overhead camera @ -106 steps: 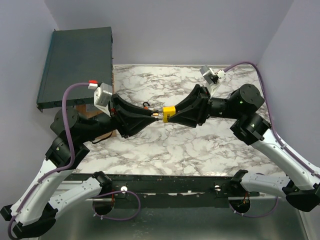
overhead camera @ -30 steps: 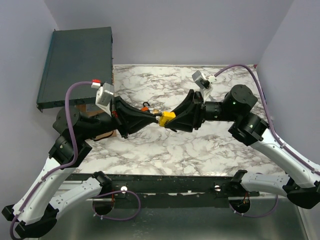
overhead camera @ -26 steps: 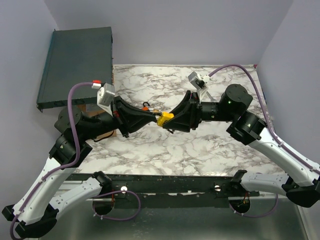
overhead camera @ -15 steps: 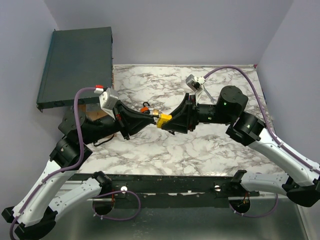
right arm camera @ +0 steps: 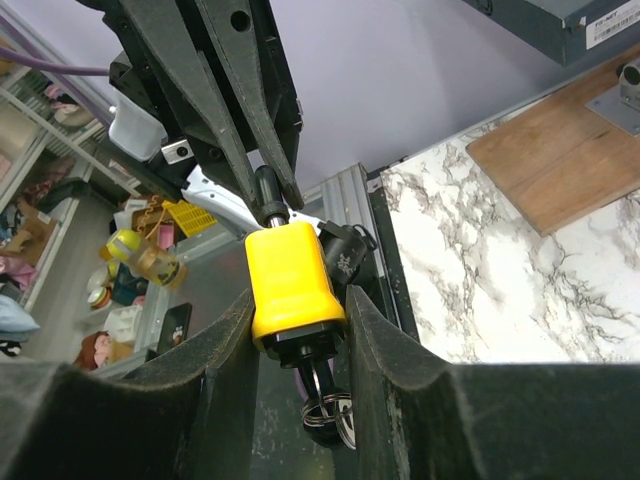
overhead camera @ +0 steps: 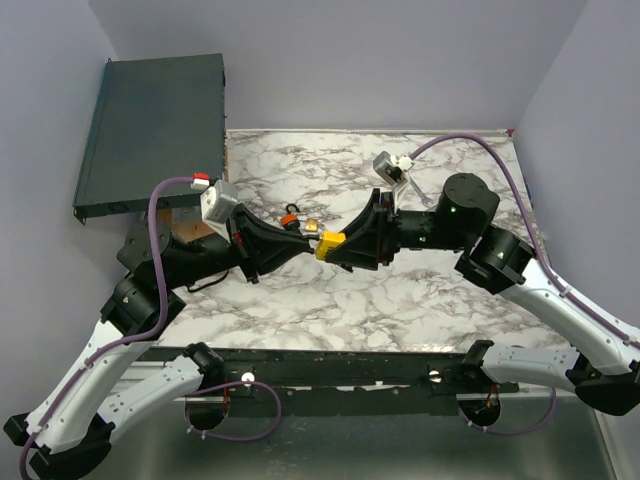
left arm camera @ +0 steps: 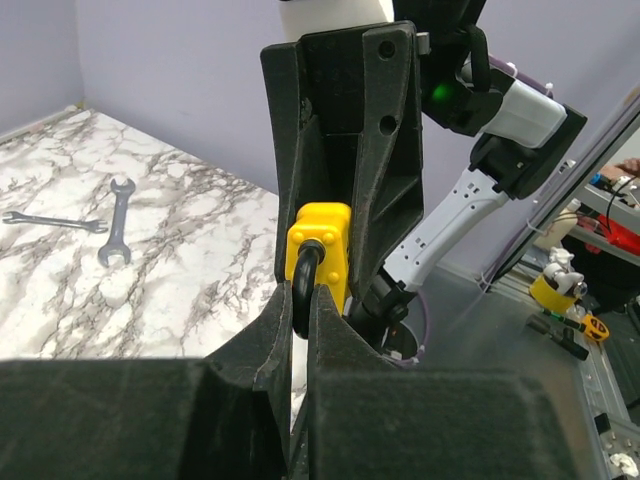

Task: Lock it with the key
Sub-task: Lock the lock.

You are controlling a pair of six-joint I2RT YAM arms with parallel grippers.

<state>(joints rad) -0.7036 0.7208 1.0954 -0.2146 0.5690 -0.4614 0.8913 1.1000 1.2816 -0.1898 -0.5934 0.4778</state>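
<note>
Two robot arms meet above the middle of a marble table (overhead camera: 420,300). The right gripper (right arm camera: 297,295) clamps the body of a yellow padlock (overhead camera: 330,244). The left gripper (left arm camera: 300,292) is pinched tight on its black shackle (left arm camera: 299,272). Over the last few seconds the pair has lowered the lock a little, and the right wrist has rolled. A key (right arm camera: 318,388) hangs from the lock's underside (apparently seated in the keyway), so turning it looks like the step remaining.

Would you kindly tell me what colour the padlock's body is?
The padlock body is bright yellow; the right wrist view shows it best.
</note>
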